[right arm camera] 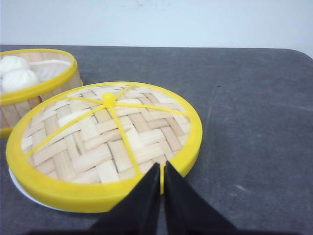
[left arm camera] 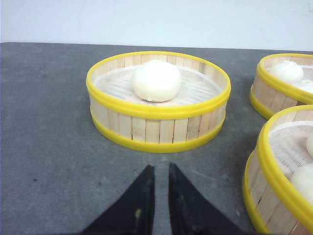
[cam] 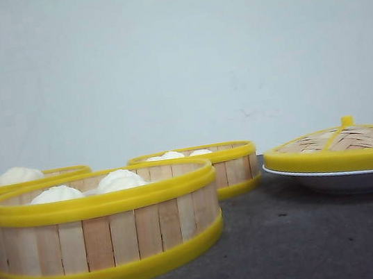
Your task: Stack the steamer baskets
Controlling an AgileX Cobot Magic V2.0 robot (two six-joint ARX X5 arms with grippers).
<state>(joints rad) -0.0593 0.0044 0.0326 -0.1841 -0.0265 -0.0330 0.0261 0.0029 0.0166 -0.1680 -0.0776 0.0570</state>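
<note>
The left steamer basket (cam: 11, 188) is cut off by the front view's edge, its lower wall hidden behind the nearest basket (cam: 106, 229)

The left gripper (left arm camera: 161, 171) is hovering with its dark jaws nearly together, a narrow gap showing between the tips and nothing held, while the right gripper (right arm camera: 162, 169) is hanging with its jaws pressed almost shut, likewise gripping nothing, both arms out of the front view.

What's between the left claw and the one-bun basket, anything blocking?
Nothing visible. In the left wrist view only bare grey table lies between the left claw and the one-bun basket. The other two baskets sit off to the side, clear of that line.
</note>
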